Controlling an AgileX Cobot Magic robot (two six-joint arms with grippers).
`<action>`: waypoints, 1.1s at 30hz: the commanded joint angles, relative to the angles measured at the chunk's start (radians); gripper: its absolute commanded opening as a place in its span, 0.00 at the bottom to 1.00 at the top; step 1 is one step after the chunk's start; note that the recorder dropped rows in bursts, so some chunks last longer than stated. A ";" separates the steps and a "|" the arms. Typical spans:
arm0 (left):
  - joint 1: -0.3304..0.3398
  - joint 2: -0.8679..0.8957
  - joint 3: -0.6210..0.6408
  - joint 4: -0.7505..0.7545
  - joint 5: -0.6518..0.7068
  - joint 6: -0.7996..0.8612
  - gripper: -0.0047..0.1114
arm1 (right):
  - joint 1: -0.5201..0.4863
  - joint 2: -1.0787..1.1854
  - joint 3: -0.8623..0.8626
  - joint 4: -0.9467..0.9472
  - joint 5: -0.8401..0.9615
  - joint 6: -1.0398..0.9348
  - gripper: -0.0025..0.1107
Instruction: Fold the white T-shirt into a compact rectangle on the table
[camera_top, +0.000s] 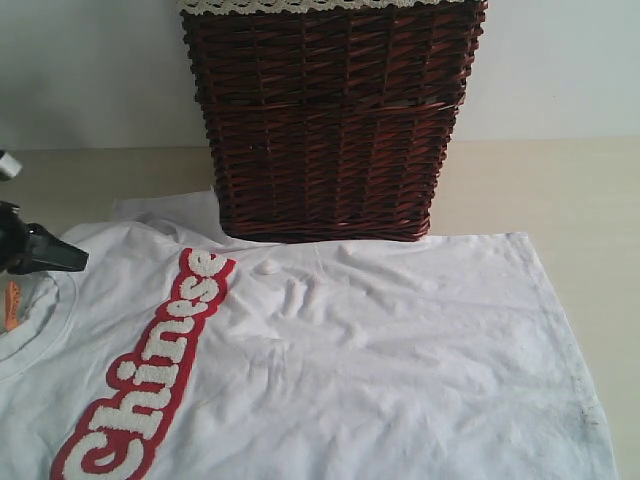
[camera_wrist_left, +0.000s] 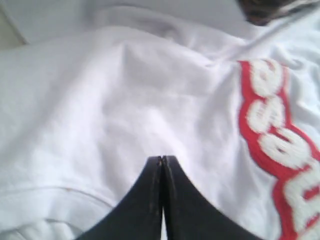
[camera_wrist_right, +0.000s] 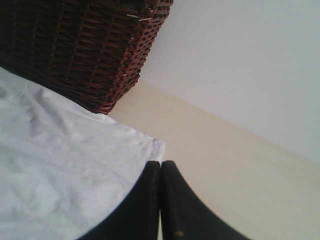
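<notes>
One white T-shirt (camera_top: 380, 360) is spread front-up and unfolded across the tabletop (camera_top: 590, 190), its body laid out flat but lightly wrinkled, with the hem turned toward the right of the exterior view. Fuzzy white lettering (camera_top: 150, 390) outlined in red is seen running across the chest, and an orange tag (camera_top: 12, 305) is visible inside the round neck at the left edge of that view. A dark wicker basket (camera_top: 330, 120) is set at the far side of the tabletop, its base met by the far edge of the shirt, and a strip of lace trim (camera_top: 300, 5) is seen along its rim. Part of a sleeve is shown lying flat just beside the basket's left corner. The left fingers (camera_wrist_left: 145, 200) are pressed fully together with nothing caught between them, and they are held over the shoulder area between the neck and the last letters; whether the cloth is touched cannot be told. The right fingers (camera_wrist_right: 142, 200) are likewise closed tight and empty, held up off the shirt and pointed toward its far hem corner near the basket, where the cloth gives way to bare tabletop
</notes>
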 joint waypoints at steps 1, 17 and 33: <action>0.043 -0.040 0.080 0.023 0.233 0.164 0.04 | 0.002 -0.006 0.005 0.005 -0.006 0.002 0.02; 0.034 -0.175 0.281 -0.247 0.174 0.337 0.04 | 0.002 -0.006 0.005 0.005 -0.006 0.002 0.02; -0.013 -0.809 0.324 -0.592 -0.798 0.040 0.04 | 0.002 -0.006 0.005 0.005 -0.006 0.002 0.02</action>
